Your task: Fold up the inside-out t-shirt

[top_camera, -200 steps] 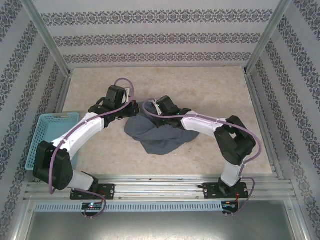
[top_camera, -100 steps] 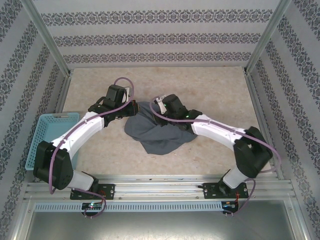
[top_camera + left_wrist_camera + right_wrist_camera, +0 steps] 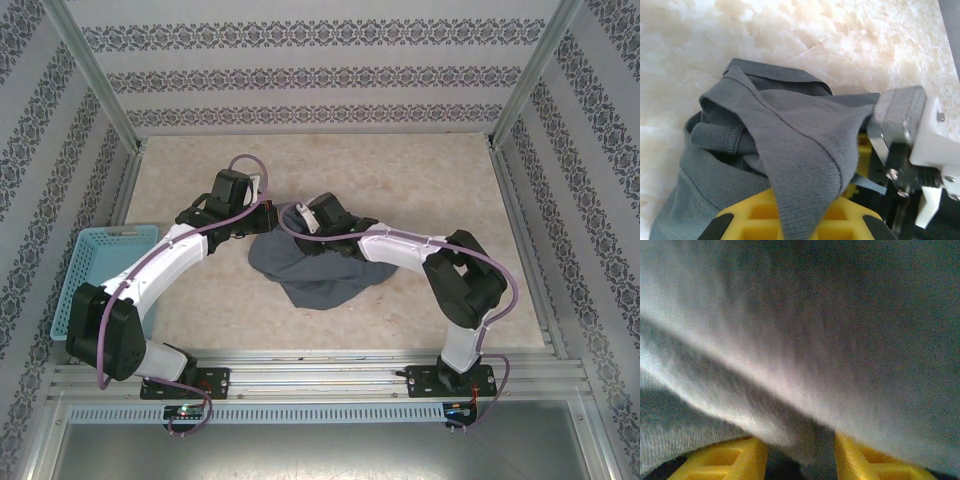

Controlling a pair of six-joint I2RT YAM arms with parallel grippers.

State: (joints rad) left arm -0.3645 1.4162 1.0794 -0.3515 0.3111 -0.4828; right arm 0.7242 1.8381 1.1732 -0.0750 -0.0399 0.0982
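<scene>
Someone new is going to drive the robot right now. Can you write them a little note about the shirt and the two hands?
Left hand: shut on a fold of the inside-out t-shirt, at its far edge.
Right hand: jaws apart, with cloth lying between them, close beside the left hand.
T-shirt: a crumpled heap mid-table, between the two arms.
Done: no neat fold to be seen yet.
Left: spread the shirt flat, then fold it.
</scene>
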